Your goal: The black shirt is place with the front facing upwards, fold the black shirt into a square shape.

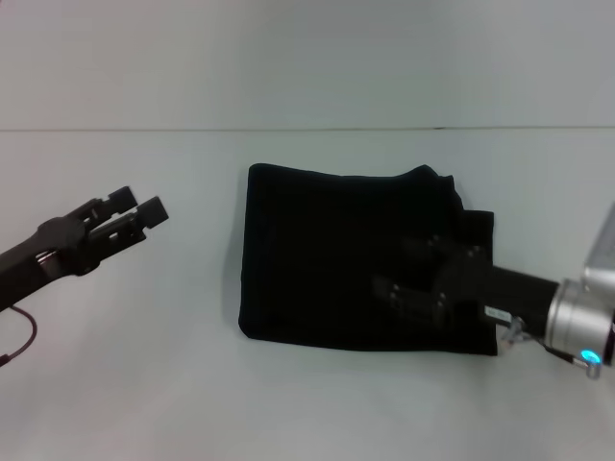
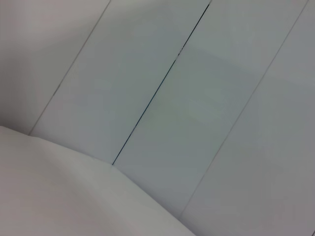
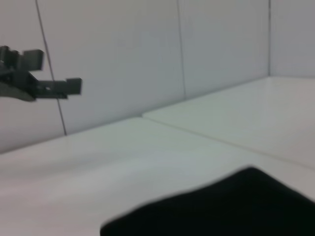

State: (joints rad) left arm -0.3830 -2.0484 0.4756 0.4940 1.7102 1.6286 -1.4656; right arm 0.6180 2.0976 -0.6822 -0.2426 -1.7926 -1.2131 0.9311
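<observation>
Robot arms flank a folded garment on a white worktop (image 1: 135,384). Nearest the camera in the head view, at the lower right of the frame, the right arm's silver wrist segment with a small blue light leads into a dark forearm that reaches toward the centre; the right gripper (image 1: 399,298) lies over the lower right part of the black shirt (image 1: 327,250), dark against dark cloth, so whether it is open or closed cannot be told. The black shirt sits at the centre of the frame, folded into a roughly rectangular block with only plain black fabric showing; its left and lower edges are fairly straight, while the upper right corner is bunched and a second layer sticks out past the right edge. In the right wrist view a rounded edge of the same cloth (image 3: 236,206) fills the lower right of the frame, resting on the pale surface. At the left of the head view the left gripper (image 1: 135,216) hangs above bare worktop, well apart from the shirt, its two dark fingers wide open and holding nothing; it also appears at the upper left of the right wrist view (image 3: 44,86). Farthest back, a pale panelled wall (image 2: 197,98) with thin dark seams rises behind the worktop.
</observation>
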